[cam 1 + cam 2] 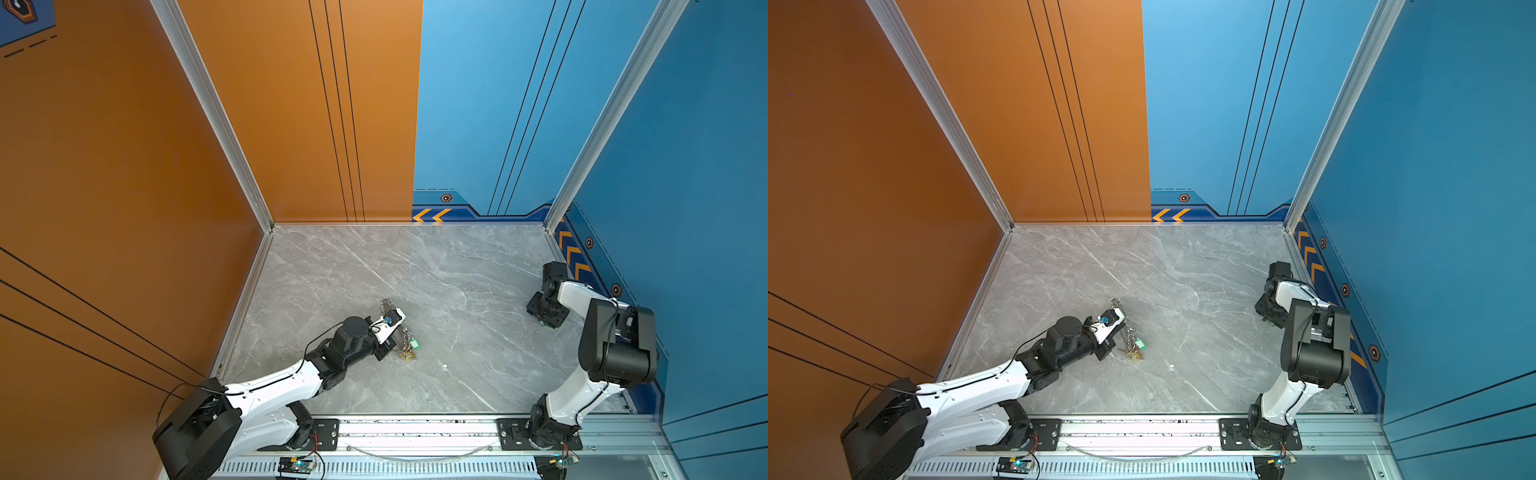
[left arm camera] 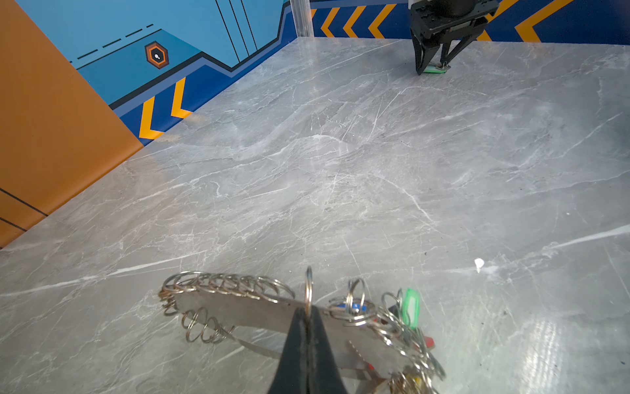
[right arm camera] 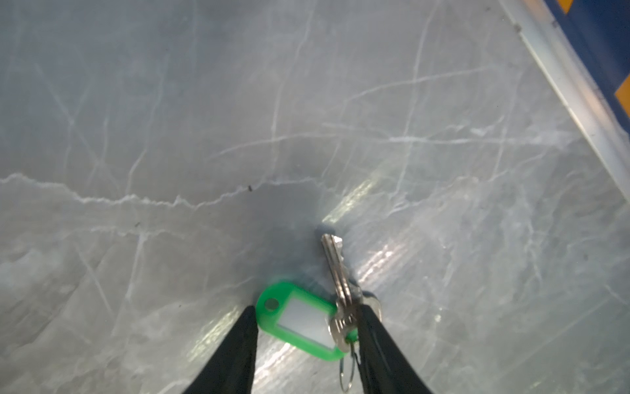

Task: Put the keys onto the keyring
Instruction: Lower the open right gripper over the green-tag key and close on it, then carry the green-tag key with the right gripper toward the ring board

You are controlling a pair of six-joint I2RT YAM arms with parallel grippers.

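Right gripper (image 3: pixel 307 308) astride green-tagged key (image 3: pixel 335 269)

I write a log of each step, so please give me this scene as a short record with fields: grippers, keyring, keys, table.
left gripper: shut on the keyring
keyring: flat metal plate edged with small silver rings
key cluster: at one end of the keyring; green, blue and red tags show
right gripper: jaws on both sides of the green-tagged key; whether it grips is not clear
green-tagged key: on the table, far from the keyring
table: grey marble pattern
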